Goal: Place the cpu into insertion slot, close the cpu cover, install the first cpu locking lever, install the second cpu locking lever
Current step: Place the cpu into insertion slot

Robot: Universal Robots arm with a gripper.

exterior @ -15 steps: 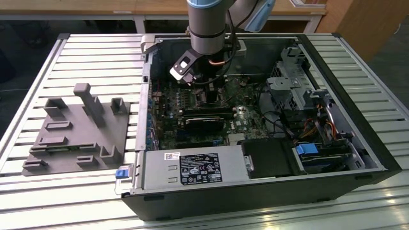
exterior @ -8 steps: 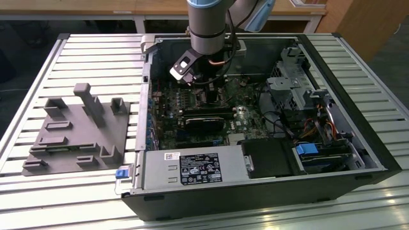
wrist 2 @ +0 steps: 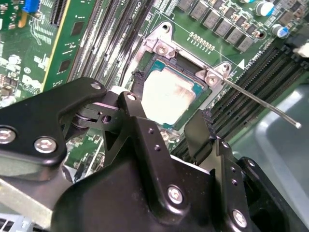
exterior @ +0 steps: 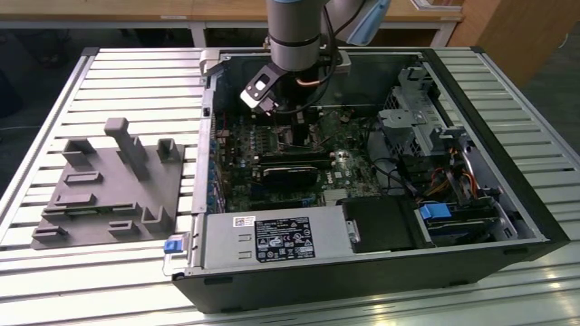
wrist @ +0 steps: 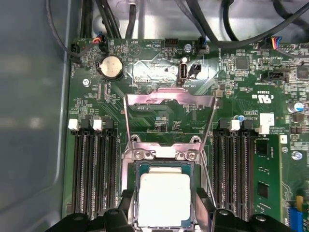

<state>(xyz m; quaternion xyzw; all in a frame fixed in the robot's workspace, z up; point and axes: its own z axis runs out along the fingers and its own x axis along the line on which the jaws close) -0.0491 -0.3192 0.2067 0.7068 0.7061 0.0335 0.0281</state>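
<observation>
The gripper (wrist 2: 170, 96) is hovering with its fingers (wrist 2: 142, 125) spread, one on each side of the cpu (wrist 2: 166, 94), which is lying flat in the insertion slot (wrist: 164, 153). Just beyond, the cpu cover (wrist: 169, 96) is standing swung open, and a thin lever (wrist 2: 260, 101) is angling away from the socket, all inside the open computer case (exterior: 363, 272).

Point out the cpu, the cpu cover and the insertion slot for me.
cpu (wrist: 164, 198), first wrist view: middle of its pale face.
cpu cover (wrist: 169, 98), first wrist view: far bar of the open frame.
insertion slot (wrist 2: 155, 41), second wrist view: silvery rim at its corner.
</observation>
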